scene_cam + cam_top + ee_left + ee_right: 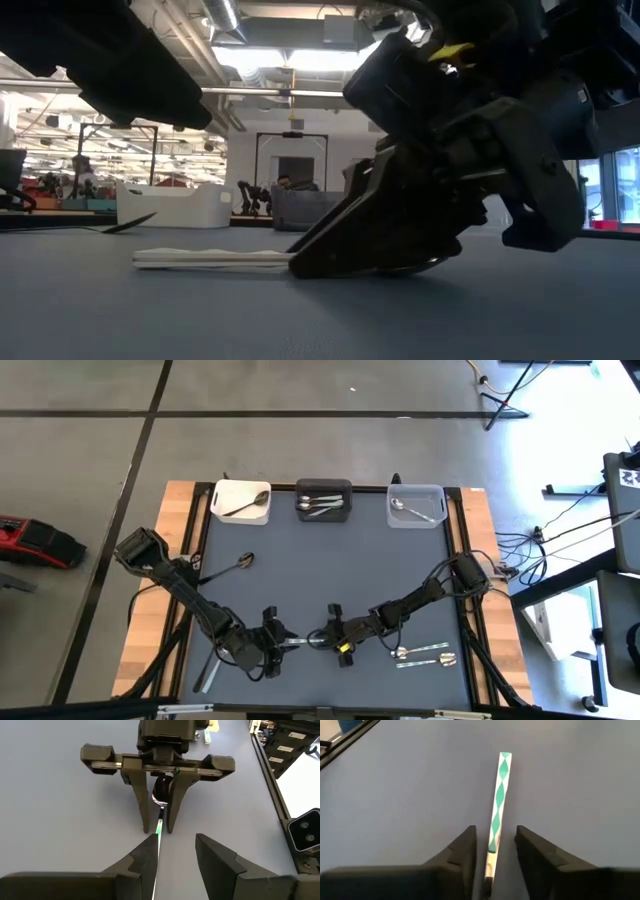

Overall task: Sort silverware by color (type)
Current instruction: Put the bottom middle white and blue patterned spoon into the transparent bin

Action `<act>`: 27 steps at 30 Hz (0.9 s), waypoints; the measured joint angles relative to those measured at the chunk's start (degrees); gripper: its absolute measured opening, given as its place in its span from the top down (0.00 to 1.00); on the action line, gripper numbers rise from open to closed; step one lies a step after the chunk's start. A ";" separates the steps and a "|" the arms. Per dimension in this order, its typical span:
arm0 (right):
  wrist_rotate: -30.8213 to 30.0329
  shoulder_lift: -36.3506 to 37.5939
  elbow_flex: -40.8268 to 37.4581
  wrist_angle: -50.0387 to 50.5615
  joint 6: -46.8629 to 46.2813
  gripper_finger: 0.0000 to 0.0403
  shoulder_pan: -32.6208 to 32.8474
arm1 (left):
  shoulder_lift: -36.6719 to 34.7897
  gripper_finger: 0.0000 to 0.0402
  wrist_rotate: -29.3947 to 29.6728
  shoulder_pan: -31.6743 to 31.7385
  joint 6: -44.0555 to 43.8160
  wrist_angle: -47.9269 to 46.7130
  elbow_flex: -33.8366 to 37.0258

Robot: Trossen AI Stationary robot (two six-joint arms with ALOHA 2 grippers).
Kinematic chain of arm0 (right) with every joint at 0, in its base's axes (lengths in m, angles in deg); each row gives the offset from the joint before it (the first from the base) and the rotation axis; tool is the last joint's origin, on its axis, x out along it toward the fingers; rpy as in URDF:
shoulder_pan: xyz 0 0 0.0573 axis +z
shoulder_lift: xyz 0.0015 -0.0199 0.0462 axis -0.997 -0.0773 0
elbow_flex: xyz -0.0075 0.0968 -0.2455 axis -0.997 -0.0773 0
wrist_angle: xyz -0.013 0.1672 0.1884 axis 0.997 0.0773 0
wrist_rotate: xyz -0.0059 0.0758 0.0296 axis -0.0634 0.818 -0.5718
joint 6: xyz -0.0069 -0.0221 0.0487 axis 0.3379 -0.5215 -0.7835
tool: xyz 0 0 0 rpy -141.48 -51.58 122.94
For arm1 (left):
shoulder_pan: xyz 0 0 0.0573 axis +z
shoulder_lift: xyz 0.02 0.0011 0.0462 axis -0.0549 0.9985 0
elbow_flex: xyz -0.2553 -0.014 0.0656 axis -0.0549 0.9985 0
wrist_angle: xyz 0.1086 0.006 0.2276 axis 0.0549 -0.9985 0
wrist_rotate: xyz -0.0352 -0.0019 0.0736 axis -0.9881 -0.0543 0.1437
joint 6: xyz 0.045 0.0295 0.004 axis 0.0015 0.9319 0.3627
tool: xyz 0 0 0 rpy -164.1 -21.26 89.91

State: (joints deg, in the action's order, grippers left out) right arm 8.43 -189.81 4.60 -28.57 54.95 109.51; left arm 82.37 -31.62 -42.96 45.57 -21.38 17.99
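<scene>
A spoon (300, 642) with a green-and-white diamond-patterned handle (499, 795) lies flat on the grey mat near the front edge, between my two grippers. My right gripper (495, 837) is open and low over the mat. Its fingers (145, 815) stand on either side of the spoon's neck and bowl (161, 795) with a gap on both sides. My left gripper (175, 847) is open and faces it. The handle's free end (159, 837) lies on the mat, well below its fingers.
At the far edge stand a white bin (241, 501) holding a dark spoon, a black bin (323, 499) holding silver spoons and a clear bin (416, 506) holding one silver spoon. A dark spoon (238, 564) lies at mid left. Two silver spoons (425, 657) lie at front right, another (210, 672) at front left.
</scene>
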 joint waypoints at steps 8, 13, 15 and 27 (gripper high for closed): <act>0.29 3.21 -0.21 5.34 3.70 0.96 0.07 | 0.00 0.69 -0.08 0.17 1.35 0.04 0.00; -2.72 9.54 -2.39 10.87 6.16 0.99 -0.02 | 0.00 0.69 -0.11 0.20 4.88 0.45 0.00; -4.12 13.23 -5.00 10.02 6.91 0.99 -0.09 | -0.10 0.69 -0.42 0.39 6.48 0.51 0.00; -9.66 46.77 -29.55 10.82 7.86 0.98 -12.49 | -1.64 0.69 -9.01 7.08 17.83 1.81 -0.02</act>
State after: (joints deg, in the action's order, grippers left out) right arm -1.23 -143.03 -24.96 -17.75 62.82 97.02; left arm 80.73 -40.64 -35.87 63.40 -19.57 17.97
